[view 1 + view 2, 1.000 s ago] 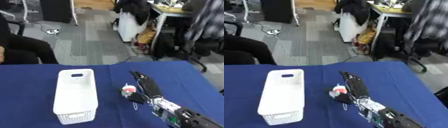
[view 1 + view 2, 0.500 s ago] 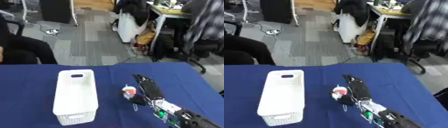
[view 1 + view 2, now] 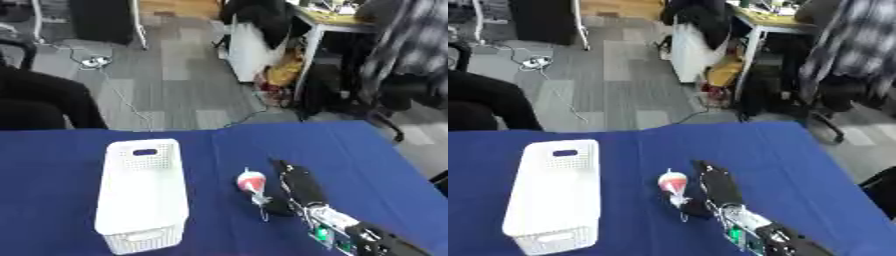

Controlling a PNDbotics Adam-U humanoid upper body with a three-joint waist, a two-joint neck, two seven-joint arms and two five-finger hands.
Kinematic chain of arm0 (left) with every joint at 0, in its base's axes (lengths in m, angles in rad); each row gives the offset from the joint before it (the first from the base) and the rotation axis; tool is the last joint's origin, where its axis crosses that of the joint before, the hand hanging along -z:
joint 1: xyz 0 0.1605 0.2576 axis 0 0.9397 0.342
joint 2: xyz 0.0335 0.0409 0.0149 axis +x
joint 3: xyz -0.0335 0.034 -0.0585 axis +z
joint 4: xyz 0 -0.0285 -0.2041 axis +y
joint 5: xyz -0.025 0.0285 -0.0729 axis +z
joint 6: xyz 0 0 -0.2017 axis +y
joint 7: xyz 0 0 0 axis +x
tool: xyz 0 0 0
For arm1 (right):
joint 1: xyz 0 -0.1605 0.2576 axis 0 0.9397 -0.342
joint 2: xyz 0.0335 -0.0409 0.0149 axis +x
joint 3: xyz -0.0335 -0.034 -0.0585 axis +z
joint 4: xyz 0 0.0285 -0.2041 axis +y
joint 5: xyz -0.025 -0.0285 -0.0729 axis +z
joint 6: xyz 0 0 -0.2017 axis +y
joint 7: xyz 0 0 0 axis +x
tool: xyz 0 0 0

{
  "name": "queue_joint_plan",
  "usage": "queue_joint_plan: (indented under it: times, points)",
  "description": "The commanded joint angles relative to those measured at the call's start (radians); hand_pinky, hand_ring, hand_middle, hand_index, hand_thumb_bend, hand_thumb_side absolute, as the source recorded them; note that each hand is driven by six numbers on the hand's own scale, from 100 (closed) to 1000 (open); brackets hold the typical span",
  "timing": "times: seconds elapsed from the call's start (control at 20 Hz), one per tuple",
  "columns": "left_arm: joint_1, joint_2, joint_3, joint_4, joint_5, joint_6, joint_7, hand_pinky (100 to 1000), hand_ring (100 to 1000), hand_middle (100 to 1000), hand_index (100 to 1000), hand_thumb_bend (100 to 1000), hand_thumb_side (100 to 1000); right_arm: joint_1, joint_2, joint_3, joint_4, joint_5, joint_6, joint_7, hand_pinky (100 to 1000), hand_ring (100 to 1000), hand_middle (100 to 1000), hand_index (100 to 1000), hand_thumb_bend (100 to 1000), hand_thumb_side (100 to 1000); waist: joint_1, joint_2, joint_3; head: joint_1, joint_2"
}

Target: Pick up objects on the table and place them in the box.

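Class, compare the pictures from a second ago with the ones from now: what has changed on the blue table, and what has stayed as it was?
Very little has changed. The right hand has come down beside the small red and white thing, fingers straight, not holding it. The white box has not moved on the blue table. The slight shift of the whole picture looks like camera movement. The left hand is not seen.

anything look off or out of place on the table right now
Nothing stands out. The white box sits upright on the blue table, and a small red and white object lies beside the right hand.
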Motion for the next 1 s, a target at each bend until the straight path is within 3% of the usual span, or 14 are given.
queue_joint_plan:
  times: [0.05,0.6,1.0]
  points:
    - [-0.019,-0.001,0.008,-0.018,0.002,0.002,-0.001,670,789,886,803,141,929,-0.009,-0.024,-0.018,0.001,0.003,-0.005,-0.006,766,780,838,1000,636,1000,0.005,-0.008,0.004,-0.021,-0.002]
    - [-0.037,-0.029,0.011,-0.024,0.002,0.026,0.001,670,789,887,801,145,931,-0.03,-0.056,-0.021,-0.04,0.022,-0.01,-0.003,784,783,838,1000,626,1000,-0.008,0.01,0.044,-0.064,-0.02]
    - [-0.041,-0.041,0.013,-0.034,-0.001,0.048,0.003,669,787,889,800,146,932,-0.033,-0.077,-0.032,-0.078,0.034,-0.001,0.006,790,783,836,1000,617,1000,-0.02,0.021,0.065,-0.084,-0.07]
